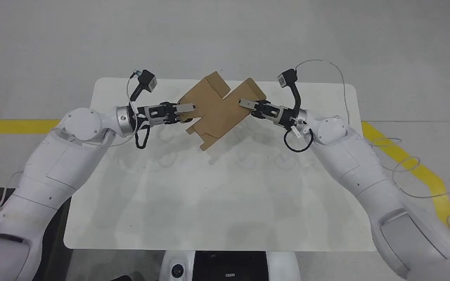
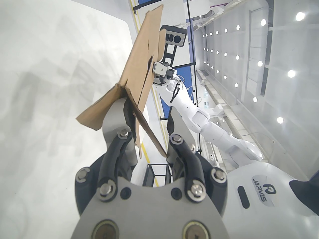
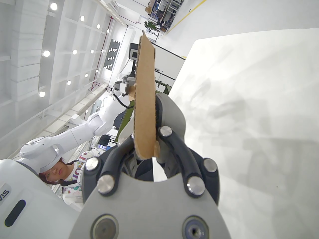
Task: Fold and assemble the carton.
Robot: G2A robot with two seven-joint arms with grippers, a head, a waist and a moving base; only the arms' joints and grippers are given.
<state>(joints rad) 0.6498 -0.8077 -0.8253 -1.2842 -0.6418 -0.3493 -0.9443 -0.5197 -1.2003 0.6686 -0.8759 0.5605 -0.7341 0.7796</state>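
A flat brown carton (image 1: pixel 221 105) hangs in the air over the far middle of the white table (image 1: pixel 211 204), held at its right end. My left gripper (image 1: pixel 188 107) is closing around its left edge. In the left wrist view the carton (image 2: pixel 139 65) splits into two flaps at my left gripper (image 2: pixel 147 110), one outside the left finger and one slanting between the open fingers. My right gripper (image 1: pixel 245 104) is shut on the carton's right flap. In the right wrist view that flap (image 3: pixel 144 95) stands edge-on, pinched in my right gripper (image 3: pixel 149 105).
Bare table surface lies below and in front of the carton. The table's far edge (image 1: pixel 225 79) runs just behind it. Yellow floor lines (image 1: pixel 28 126) pass on either side of the table.
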